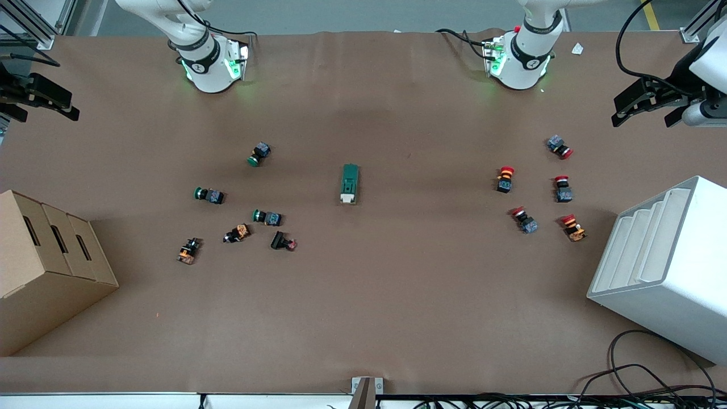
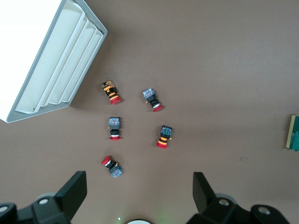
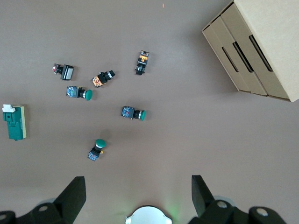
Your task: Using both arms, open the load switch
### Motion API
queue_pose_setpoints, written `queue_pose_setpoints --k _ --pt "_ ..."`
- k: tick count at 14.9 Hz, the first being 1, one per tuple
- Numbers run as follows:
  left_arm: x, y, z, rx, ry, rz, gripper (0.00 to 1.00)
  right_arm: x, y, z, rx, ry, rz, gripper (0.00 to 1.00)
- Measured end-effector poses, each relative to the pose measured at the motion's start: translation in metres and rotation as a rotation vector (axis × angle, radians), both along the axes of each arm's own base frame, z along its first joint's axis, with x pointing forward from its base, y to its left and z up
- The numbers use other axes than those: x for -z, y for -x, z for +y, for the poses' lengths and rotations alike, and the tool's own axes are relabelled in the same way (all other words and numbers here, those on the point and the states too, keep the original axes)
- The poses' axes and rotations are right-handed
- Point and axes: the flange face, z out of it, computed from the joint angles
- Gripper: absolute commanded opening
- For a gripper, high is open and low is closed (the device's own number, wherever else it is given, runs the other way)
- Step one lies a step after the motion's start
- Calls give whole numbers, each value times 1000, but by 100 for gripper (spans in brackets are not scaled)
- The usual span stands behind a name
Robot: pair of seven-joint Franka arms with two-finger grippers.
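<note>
Both my left gripper (image 1: 647, 111) and right gripper (image 1: 42, 102) hang high with fingers apart, well clear of the load switch (image 1: 349, 183) between them.

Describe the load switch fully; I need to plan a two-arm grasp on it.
The load switch is a small dark-green rectangular block, plastic-looking, with a white lever piece at the end nearer the front camera. It lies flat on the brown table, midway between the arms' ends, alone; neither gripper touches it.
</note>
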Motion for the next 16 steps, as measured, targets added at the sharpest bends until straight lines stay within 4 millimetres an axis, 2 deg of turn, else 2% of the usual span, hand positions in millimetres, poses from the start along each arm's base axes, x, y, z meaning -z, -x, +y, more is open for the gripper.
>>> queue_pose_setpoints --k 4,7,9,12,16 --pt "0 -3 0 2 1 -2 100 0 0 1 -1 0 0 100" --pt "0 -20 -4 14 1 -13 100 0 0 1 -1 0 0 100" --pt "12 -32 -18 39 6 4 100 0 0 1 -1 0 1 100" --pt "42 -49 -65 93 16 27 100 0 0 0 -5 -1 1 100" --pt "92 -48 -153 14 21 68 100 0 0 0 -7 0 1 100"
